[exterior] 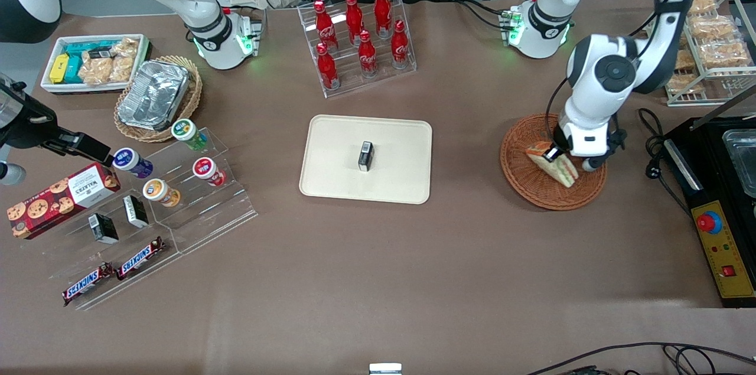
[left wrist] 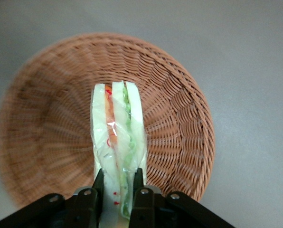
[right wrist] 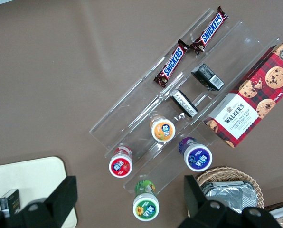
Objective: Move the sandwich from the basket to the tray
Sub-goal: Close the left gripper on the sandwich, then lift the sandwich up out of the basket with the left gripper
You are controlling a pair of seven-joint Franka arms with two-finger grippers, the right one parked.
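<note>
The sandwich (exterior: 555, 165) (left wrist: 118, 137), a plastic-wrapped pale wedge with red, orange and green layers along its edge, stands on edge over the reddish-brown wicker basket (exterior: 531, 186) (left wrist: 179, 118). My left gripper (exterior: 568, 160) (left wrist: 118, 183) is shut on it, one black finger pressed to each bread face. Whether the wedge still touches the basket floor I cannot tell. The cream rectangular tray (exterior: 336, 183) lies in the table's middle, well off toward the parked arm's end from the basket.
A small black box (exterior: 366, 156) stands on the tray. A clear rack of red cola bottles (exterior: 360, 32) stands farther from the camera than the tray. A black machine (exterior: 717, 209) with a red button sits beside the basket at the working arm's end.
</note>
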